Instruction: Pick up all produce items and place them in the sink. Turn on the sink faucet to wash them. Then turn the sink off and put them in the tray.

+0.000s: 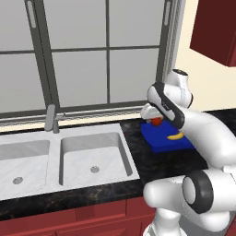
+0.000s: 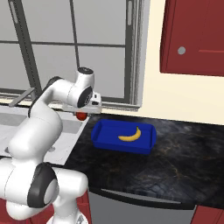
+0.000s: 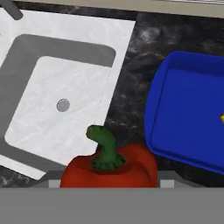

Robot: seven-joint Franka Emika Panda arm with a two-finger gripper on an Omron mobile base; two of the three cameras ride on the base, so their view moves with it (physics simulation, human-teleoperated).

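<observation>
While my hand (image 2: pixel 81 114) hangs left of centre in the right base frame, pinching a red pepper (image 3: pixel 109 168) by its sides, the green stem points up at the bottom of the hand frame. The banana (image 2: pixel 130 135) already lies in the blue tray (image 2: pixel 148 144) at centre; the sink (image 3: pixel 26 52) sits empty at upper left of the hand frame, its faucet (image 1: pixel 50 118) at left in the left base frame. By my judgement, the pepper is bound for the tray. To do it well I should carry it over the tray's near rim, lower it beside the banana, not onto it, and spread the fingers only once it rests.
</observation>
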